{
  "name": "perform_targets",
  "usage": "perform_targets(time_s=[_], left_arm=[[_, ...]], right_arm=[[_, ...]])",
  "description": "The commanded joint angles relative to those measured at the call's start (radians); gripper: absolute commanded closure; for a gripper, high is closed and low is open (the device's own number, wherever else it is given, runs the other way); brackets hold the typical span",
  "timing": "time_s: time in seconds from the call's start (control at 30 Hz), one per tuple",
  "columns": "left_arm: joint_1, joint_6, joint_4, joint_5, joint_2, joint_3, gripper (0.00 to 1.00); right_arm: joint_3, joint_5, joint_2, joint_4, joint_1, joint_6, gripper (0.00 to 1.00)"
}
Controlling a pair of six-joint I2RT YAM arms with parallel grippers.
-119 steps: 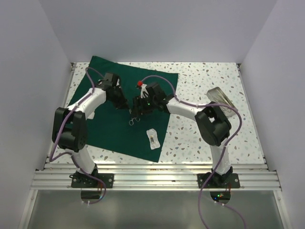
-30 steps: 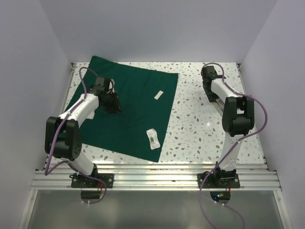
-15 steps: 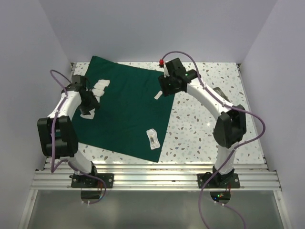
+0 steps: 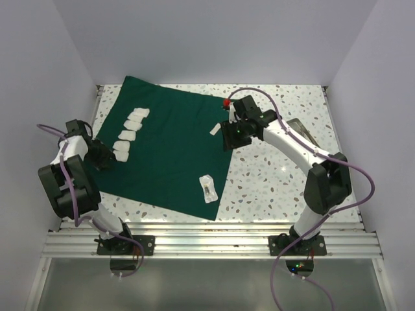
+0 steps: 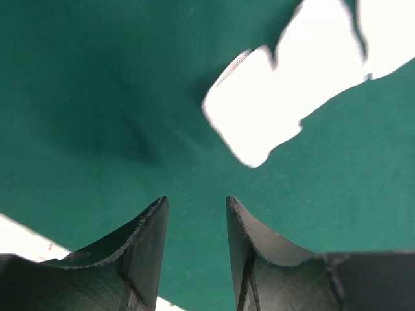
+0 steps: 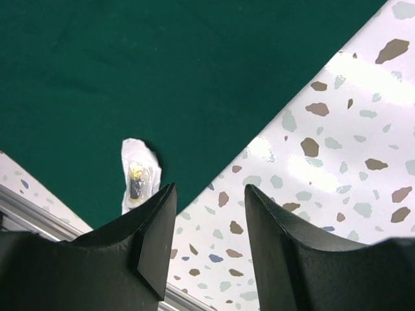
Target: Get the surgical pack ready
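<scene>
Your left hand [image 5: 194, 207] has its two dark fingers parted with nothing between them, and it hangs low over the large dark green cloth drape [image 4: 175, 149], close to that cloth's left edge. The drape lies spread flat on the pale speckled terrazzo worktop [image 4: 272, 175], covering the left and middle part of it, with one corner turned toward the far wall. Several small white pads [image 4: 134, 124] lie on the drape in a slanting row along its left side. The nearest of them sits just beside your left hand, and it shows as a bright blurred shape ahead of the fingers in the left wrist view. Your right hand [image 6: 209, 194] is also parted and carries nothing. It sits over the drape's right edge, where green cloth meets bare worktop. A small white strip [image 4: 216, 129] lies on the cloth just beside it. A small crinkled white packet [image 6: 138, 175] lies nearer to you on the drape, by the same edge. A shallow metal tray [image 4: 303, 129] rests on the right of the worktop, partly hidden behind your right arm.
</scene>
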Motion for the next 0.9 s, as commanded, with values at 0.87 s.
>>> perform_targets(time_s=[0.87], left_arm=[[0.031,0.145,0.157,0.059,0.166,0.135,0.64]], right_arm=[[-0.065,-0.092,-0.088,0.025,-0.001,0.000,0.51]])
